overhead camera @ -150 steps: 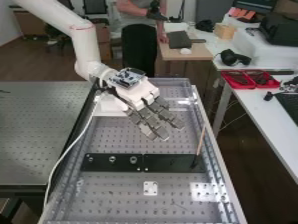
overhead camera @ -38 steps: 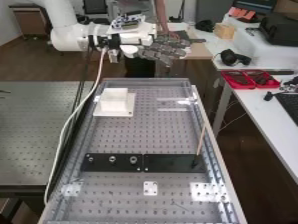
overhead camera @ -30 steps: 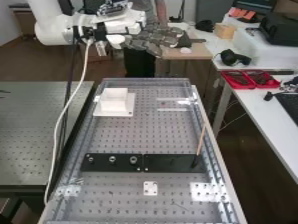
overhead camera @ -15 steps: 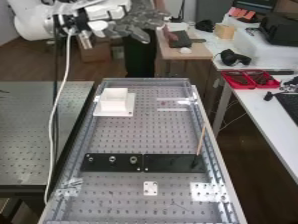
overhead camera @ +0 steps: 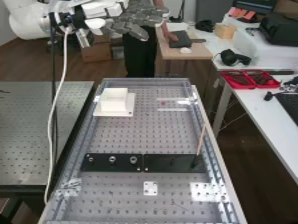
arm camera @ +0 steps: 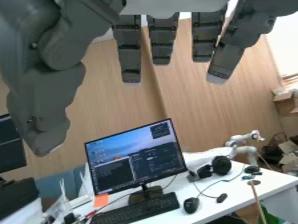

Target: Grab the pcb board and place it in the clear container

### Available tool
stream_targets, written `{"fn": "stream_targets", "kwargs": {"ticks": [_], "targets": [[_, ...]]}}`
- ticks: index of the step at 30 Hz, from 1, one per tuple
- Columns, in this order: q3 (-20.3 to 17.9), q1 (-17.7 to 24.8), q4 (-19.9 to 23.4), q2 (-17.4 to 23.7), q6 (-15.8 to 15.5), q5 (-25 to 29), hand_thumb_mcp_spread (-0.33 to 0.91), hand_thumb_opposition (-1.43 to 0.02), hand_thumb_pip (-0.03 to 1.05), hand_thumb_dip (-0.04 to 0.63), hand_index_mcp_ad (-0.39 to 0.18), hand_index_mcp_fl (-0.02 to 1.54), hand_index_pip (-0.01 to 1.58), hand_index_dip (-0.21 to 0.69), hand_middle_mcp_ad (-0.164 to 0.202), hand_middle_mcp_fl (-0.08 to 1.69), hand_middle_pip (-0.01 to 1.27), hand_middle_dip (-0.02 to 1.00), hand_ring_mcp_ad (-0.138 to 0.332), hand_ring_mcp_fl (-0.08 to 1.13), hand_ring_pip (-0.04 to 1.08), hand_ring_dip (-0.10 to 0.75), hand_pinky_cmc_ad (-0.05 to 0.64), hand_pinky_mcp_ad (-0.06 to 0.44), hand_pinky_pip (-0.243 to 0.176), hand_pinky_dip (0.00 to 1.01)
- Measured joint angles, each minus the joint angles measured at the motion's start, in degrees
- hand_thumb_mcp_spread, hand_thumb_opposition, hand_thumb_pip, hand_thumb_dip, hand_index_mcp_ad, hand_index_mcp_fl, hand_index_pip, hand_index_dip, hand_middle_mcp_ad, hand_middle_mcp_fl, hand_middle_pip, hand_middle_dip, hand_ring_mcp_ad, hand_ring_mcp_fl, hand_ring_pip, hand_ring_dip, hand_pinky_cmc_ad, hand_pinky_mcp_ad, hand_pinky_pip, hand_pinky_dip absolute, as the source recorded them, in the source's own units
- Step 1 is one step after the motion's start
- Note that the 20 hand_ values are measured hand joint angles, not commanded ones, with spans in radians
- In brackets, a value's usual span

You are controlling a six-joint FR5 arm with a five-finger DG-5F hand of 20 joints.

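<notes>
What seemed the clear container lay toward the far right of the perforated desk, made out only by pale glints. A tiny reddish spot appeared within its outline, too faint to confirm as the pcb board. To its left stood a white block; nearer, a slender stick leaned over black plates. Beyond the desk's far end, at left, the hand hung high, fingers nearly straight and spread, their bases cut off.

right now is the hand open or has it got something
Hand: open, its fingers extended and holding nothing.
</notes>
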Motion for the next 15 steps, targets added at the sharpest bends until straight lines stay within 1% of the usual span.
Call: {"fn": "stream_targets", "kwargs": {"ticks": [4, 7, 15], "targets": [[0.2, -0.3, -0.4, 0.0, 0.2, -0.5, 0.28, -0.76, 0.48, 0.127, -0.042, 0.15, 0.38, 0.15, 0.066, 0.01, 0.13, 0.11, 0.215, 0.0, 0.1, 0.009, 0.307, 0.173, -0.12, 0.8], [0.3, -0.5, -0.5, 0.1, 0.3, -0.7, 0.28, -0.76, 0.48, 0.127, -0.042, 0.15, 0.37, 0.171, 0.066, 0.01, 0.13, 0.11, 0.213, 0.0, 0.1, 0.009, 0.304, 0.176, -0.124, 0.8], [0.4, -0.7, -1.0, 0.3, 0.3, -1.4, 0.28, -0.76, 0.48, 0.127, -0.042, 0.15, 0.35, 0.171, 0.066, 0.01, 0.13, 0.11, 0.215, 0.0, 0.1, 0.009, 0.304, 0.176, -0.12, 0.8]]}}
